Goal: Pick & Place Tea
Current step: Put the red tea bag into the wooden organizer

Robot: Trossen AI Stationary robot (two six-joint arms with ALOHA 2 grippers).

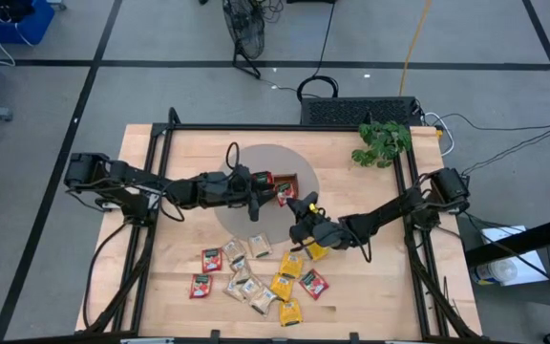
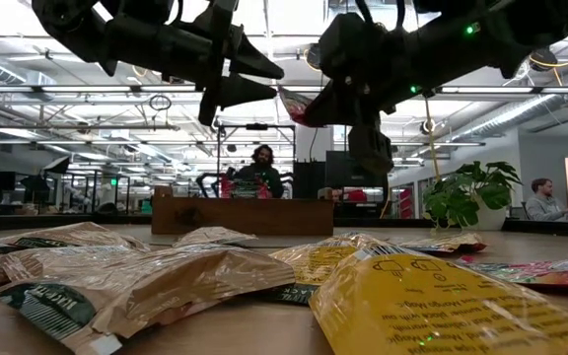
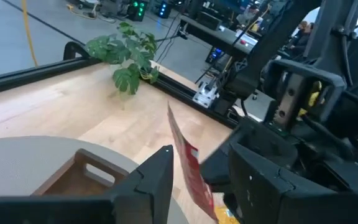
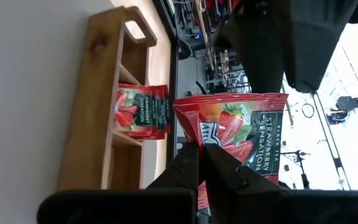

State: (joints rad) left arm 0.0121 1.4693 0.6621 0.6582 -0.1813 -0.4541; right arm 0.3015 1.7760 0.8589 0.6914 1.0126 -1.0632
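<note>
A: Where is the tea?

B: One red sachet (image 4: 238, 134) sits pinched in the right gripper (image 4: 201, 163), whose fingers are closed on its lower edge. It is held up in the air near the tray (image 1: 277, 184) (the print on it reads "Strawberry Sensation").

A: And the others?

B: Another red sachet (image 4: 142, 111) stands in one compartment of the tray. The loose pile (image 1: 256, 272) of red, yellow and beige sachets lies on the table (image 1: 160, 258), nearer the front edge, well apart from the tray.

A: Where is the tray?

B: On a grey round mat (image 1: 270, 158) toward the middle of the table.

A: What about the left gripper (image 1: 254, 196)?

B: It hangs over the mat just beside the tray, its fingers (image 3: 157, 180) parted. In its wrist view the held red sachet shows edge-on between those fingers, but I cannot tell whether they touch it.

A: Anything else on the table?

B: A small green plant (image 1: 383, 141) at the far right corner. Beyond the table, in the low view, a person (image 2: 262, 168) sits behind the tray, and another person (image 2: 542, 200) sits at the far right.
</note>
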